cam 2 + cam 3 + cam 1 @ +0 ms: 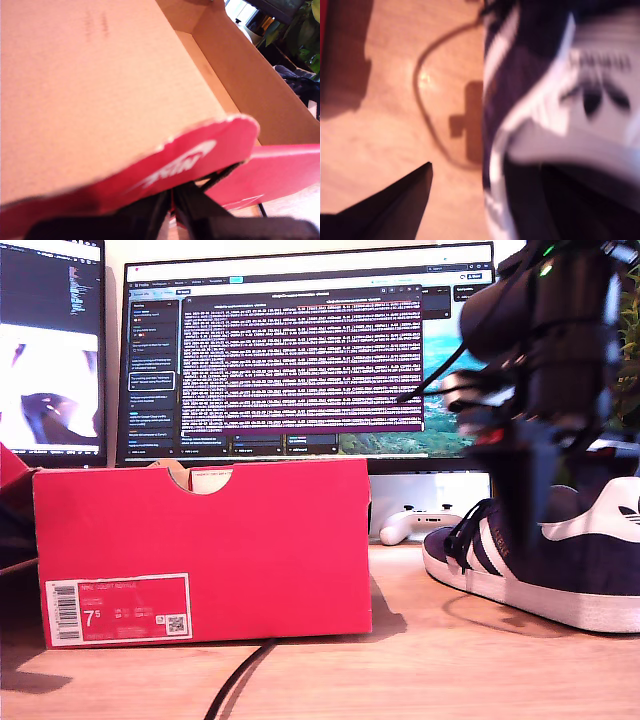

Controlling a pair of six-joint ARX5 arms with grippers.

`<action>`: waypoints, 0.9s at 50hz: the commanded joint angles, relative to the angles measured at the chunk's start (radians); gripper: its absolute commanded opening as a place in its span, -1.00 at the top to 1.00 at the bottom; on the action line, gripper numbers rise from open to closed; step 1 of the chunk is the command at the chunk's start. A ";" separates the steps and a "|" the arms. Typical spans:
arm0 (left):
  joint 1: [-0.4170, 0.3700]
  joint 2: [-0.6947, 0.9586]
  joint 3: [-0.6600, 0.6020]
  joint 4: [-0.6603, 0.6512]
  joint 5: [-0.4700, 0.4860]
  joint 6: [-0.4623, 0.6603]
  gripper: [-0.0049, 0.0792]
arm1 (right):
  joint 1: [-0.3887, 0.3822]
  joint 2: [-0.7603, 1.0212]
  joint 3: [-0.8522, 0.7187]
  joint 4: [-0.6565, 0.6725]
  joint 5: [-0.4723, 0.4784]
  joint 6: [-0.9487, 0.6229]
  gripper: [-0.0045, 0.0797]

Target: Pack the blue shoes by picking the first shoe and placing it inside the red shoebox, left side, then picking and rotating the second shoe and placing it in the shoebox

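The red shoebox [205, 550] stands on the desk at the exterior view's left, its barcode label reading 7.5. In the first wrist view its brown inside [210, 65] shows with nothing in it. My first gripper [172, 192] is shut on the box's red lid flap [200, 155], holding it up. One blue shoe [560, 560] rests on the desk at the exterior view's right, toe toward the box. My second gripper [520, 505] hangs right over its laces, blurred. In the second wrist view one black finger [395, 205] is beside the shoe [540, 75], well apart from it; the other finger is over the shoe's opening.
Two lit monitors [300, 350] stand behind the box. A white game controller [415, 523] lies behind the shoe's toe. A black cable [240, 680] runs over the desk in front of the box. A plant [630, 350] is at the exterior view's right edge.
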 commanded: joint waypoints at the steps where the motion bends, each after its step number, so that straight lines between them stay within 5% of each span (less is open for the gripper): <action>1: -0.003 0.004 -0.021 0.006 -0.001 0.008 0.93 | 0.006 0.026 0.006 0.010 0.006 -0.017 -0.36; 13: -0.003 0.004 -0.021 0.006 -0.001 0.008 0.93 | 0.004 0.040 0.006 0.079 0.015 -0.042 0.93; 45: -0.003 0.004 -0.021 0.001 -0.018 0.014 0.93 | 0.004 0.040 0.083 0.015 0.015 0.056 0.92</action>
